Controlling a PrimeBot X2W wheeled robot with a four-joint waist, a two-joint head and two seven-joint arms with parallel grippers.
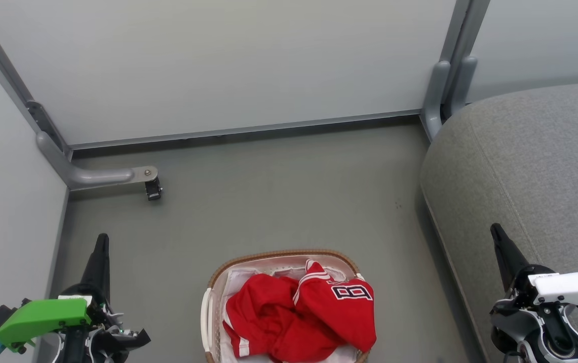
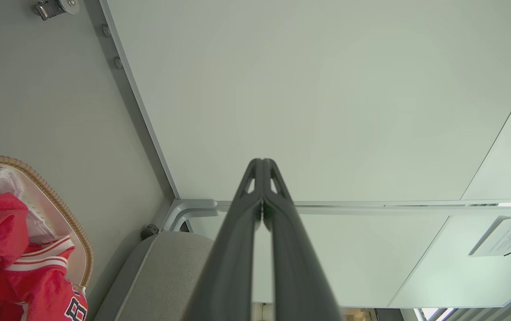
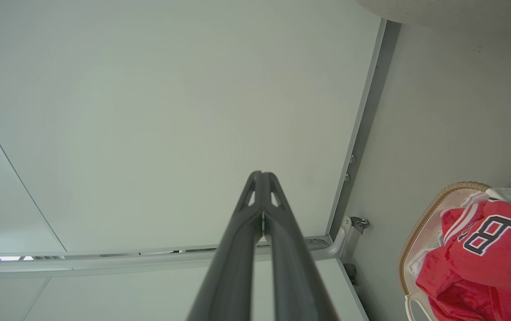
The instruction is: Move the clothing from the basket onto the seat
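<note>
Red clothing heaped in the basket, nothing lifted yet.

Soft, light stuff by the look of it. It'll sag and trail rather than hold shape, so I'd pinch a raised fold at the top of the heap, say the ridge by the lettered panel, clear of the white liner beneath. The basket sits on the floor, with the seat near on its right. The left gripper hangs left of the basket and the right gripper shows against the seat's edge, jaws on both pressed together and holding nothing.

Grey floor, basket, seat at right
</note>
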